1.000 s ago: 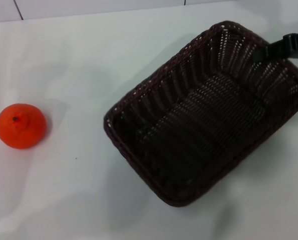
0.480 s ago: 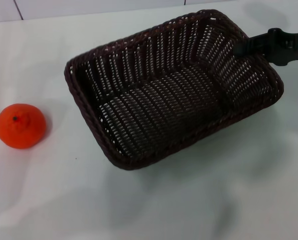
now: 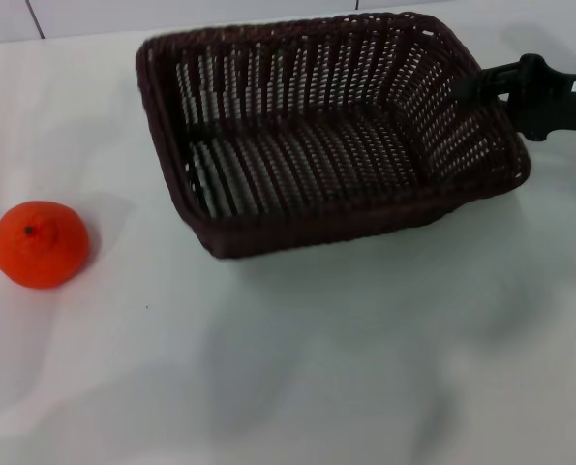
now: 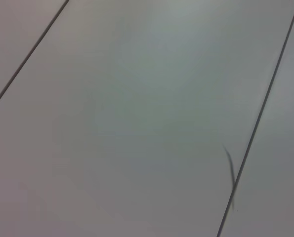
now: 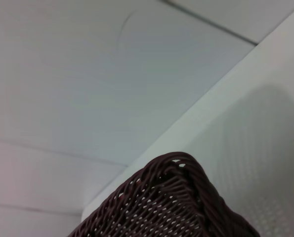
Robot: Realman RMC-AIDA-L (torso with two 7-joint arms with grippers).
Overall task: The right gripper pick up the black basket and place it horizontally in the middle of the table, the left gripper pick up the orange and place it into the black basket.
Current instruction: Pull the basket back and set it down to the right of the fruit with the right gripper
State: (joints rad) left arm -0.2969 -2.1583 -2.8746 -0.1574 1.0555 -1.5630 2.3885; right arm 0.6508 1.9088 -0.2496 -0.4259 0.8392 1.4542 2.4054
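The black basket (image 3: 317, 160) is at the upper middle of the head view, long side running left to right, its open top tipped toward me. My right gripper (image 3: 481, 85) comes in from the right edge and is shut on the basket's right rim. A corner of the braided rim (image 5: 174, 190) shows in the right wrist view. The orange (image 3: 41, 243) sits on the white table (image 3: 365, 368) at the left edge, well apart from the basket. My left gripper is out of view.
A tiled wall with dark seams (image 3: 36, 17) runs behind the table's far edge. The left wrist view shows only pale panels with dark seams (image 4: 258, 123). The basket throws a soft shadow on the table in front of it.
The basket has swung from a diagonal to lie left to right and has moved toward the table's far side and to the left, carried by the right gripper. The orange has not moved.
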